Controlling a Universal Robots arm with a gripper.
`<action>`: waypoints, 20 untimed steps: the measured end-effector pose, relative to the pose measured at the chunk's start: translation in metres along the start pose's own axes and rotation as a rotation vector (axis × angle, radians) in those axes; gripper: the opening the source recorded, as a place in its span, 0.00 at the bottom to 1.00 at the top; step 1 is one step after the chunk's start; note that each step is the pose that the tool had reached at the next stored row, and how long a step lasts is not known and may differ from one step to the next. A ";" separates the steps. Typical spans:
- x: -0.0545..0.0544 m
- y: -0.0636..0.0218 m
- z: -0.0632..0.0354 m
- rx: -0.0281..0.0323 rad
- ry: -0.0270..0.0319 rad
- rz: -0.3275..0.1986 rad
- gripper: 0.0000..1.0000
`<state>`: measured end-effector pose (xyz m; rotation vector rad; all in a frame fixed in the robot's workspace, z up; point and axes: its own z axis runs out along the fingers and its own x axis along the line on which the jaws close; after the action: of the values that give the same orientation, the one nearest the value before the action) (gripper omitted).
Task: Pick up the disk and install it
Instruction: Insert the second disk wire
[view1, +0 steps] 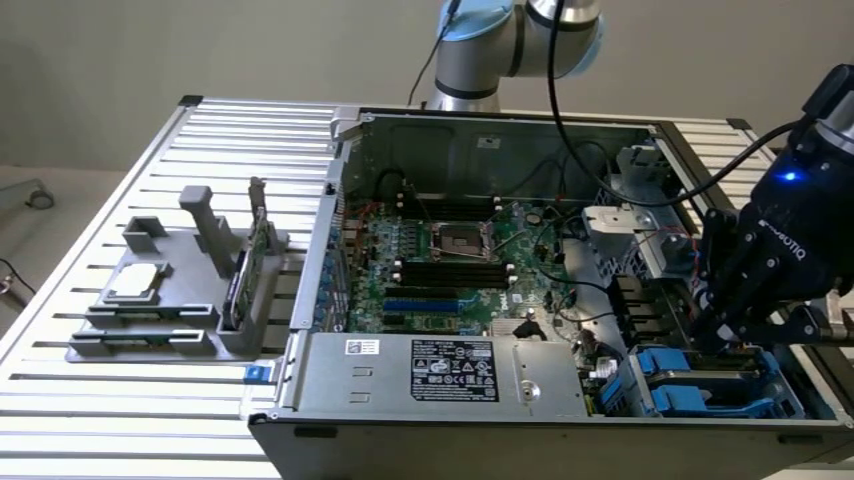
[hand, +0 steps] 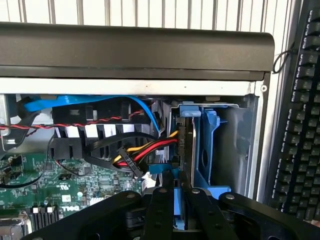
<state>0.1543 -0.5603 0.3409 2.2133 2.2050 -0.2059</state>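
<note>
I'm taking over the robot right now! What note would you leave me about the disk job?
Gripper: low inside the open computer case, at the drive bay on the exterior view's right.
Disk: on edge in that bay, right at the gripper, next to another blue carrier.
Done: the disk has been picked up and brought into the bay.
Left: I cannot tell whether it is fully seated, so the install is not confirmed.

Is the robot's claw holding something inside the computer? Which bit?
Yes. The gripper looks shut on the disk, its jaws pinching the edge nearest the wrist camera while the disk stands upright in the blue drive bay.
</note>
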 end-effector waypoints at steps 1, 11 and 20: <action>0.000 0.0001 0.0000 0.0000 0.0020 0.000 0.16; -0.003 0.0003 0.0010 -0.0003 0.0042 -0.003 0.16; -0.005 0.0008 0.0018 -0.0007 0.0066 -0.008 0.16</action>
<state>0.1549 -0.5653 0.3395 2.2085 2.2171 -0.1982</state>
